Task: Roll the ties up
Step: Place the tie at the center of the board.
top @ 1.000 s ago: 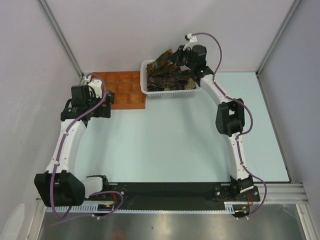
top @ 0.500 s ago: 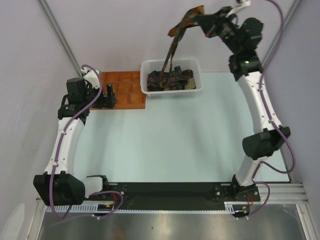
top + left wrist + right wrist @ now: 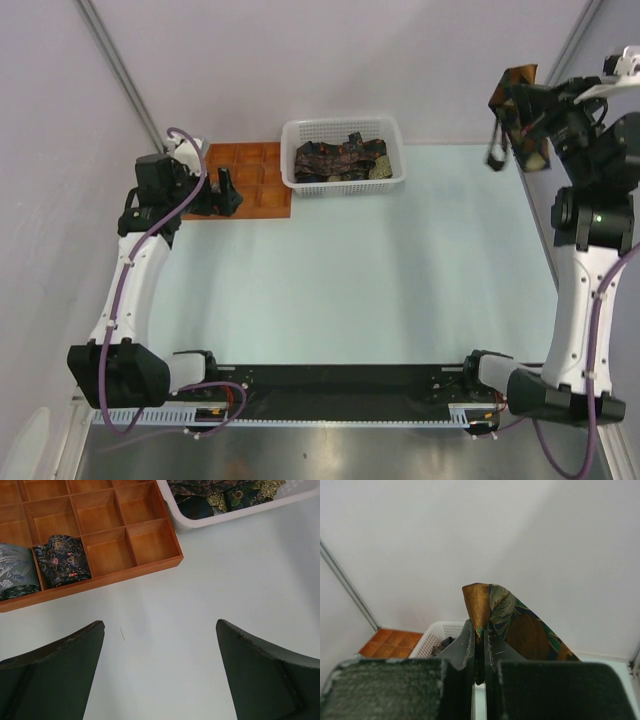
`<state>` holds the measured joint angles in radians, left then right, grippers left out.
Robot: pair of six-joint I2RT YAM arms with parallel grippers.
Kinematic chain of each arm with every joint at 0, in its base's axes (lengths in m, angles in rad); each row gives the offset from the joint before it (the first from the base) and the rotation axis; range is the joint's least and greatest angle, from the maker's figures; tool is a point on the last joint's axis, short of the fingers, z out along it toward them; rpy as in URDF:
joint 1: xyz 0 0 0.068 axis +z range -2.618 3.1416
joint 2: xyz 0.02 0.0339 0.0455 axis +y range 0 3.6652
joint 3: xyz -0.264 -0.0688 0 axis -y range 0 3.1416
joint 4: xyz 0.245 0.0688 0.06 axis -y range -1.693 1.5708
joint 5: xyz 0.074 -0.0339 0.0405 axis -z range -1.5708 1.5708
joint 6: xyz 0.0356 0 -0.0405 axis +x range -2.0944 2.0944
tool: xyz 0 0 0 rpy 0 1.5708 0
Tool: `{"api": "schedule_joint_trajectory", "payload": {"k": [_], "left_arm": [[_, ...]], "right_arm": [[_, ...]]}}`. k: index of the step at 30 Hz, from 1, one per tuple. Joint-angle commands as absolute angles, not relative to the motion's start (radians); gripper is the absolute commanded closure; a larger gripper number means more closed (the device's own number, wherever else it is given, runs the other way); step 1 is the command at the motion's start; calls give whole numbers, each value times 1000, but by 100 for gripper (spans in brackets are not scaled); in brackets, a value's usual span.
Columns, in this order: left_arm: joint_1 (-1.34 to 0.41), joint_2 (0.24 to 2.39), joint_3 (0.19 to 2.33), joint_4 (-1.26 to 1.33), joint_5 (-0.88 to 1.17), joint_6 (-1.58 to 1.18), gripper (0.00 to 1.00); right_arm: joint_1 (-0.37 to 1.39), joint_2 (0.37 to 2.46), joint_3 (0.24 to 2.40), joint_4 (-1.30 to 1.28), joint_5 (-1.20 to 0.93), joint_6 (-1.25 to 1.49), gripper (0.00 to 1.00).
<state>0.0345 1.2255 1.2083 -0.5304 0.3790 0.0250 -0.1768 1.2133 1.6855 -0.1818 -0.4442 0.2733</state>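
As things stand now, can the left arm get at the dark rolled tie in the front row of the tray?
Probably yes. The left pincer is open and empty, close to the tray, and the dark rolled tie sits uncovered in its compartment. Nothing stands between them.

A tie (image 3: 520, 627), dark with orange, green and gold motifs and a gold underside at its folded corner, is pinched in the closed right gripper (image 3: 479, 632), peaking just above the fingertips and draping to their right. Ahead and right of the left gripper (image 3: 160, 625) lies a heap of ties (image 3: 220, 492). Ahead and left of it stand a dark rolled tie (image 3: 62, 560) and a grey-blue rolled tie (image 3: 17, 572), side by side.
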Motion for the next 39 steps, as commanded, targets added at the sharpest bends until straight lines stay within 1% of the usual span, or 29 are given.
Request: {"api": "schedule_joint_trajectory", "payload": {"k": [1, 5, 6, 8, 9, 13, 15, 17, 19, 20, 21, 23, 24, 25, 27, 28, 29, 32, 36, 39], "left_arm": [[23, 1213, 1198, -489, 431, 18, 1], [21, 1189, 1152, -485, 462, 34, 1], [21, 1180, 1141, -483, 462, 34, 0], [23, 1151, 1109, -471, 466, 35, 1], [21, 1141, 1098, -465, 471, 37, 0], [23, 1085, 1031, -459, 479, 37, 0], [23, 1048, 1009, -460, 474, 46, 1], [21, 1014, 979, -462, 471, 58, 0], [21, 1002, 956, -474, 475, 87, 1], [21, 997, 951, -482, 486, 104, 1], [21, 996, 948, -497, 504, 142, 0], [18, 993, 931, -511, 523, 190, 1], [18, 994, 927, -523, 546, 240, 1], [18, 997, 919, -531, 560, 268, 1], [15, 1011, 904, -546, 613, 348, 2], [12, 1018, 900, -551, 627, 374, 2], [9, 1034, 899, -554, 640, 397, 2], [-73, 1126, 919, -561, 641, 462, 2], [-187, 1288, 988, -552, 620, 524, 8], [-258, 1408, 1032, -494, 592, 551, 9]], "right_arm": [[-155, 1114, 1588, -218, -474, 126, 100], [-36, 1121, 1563, -273, -424, 127, 100], [41, 1124, 1560, -281, -420, 135, 100], [116, 1140, 1548, -298, -431, 161, 100], [191, 1140, 1542, -298, -431, 190, 100], [358, 1138, 1487, -298, -430, 276, 100], [379, 1143, 1445, -288, -379, 310, 100], [342, 1163, 1414, -284, -309, 340, 100], [293, 1187, 1373, -276, -293, 382, 100], [226, 1216, 1361, -273, -308, 399, 100], [198, 1235, 1352, -276, -336, 408, 100], [132, 1281, 1361, -330, -475, 356, 100], [112, 1295, 1377, -371, -564, 286, 100], [100, 1307, 1396, -491, -709, 123, 100], [83, 1321, 1385, -622, -770, -96, 100], [80, 1316, 1344, -737, -778, -200, 100], [80, 1313, 1318, -773, -764, -414, 100], [69, 1334, 1235, -847, -657, -602, 100], [28, 1419, 1207, -873, -560, -600, 100], [-21, 1471, 1219, -877, -529, -565, 100]]}}
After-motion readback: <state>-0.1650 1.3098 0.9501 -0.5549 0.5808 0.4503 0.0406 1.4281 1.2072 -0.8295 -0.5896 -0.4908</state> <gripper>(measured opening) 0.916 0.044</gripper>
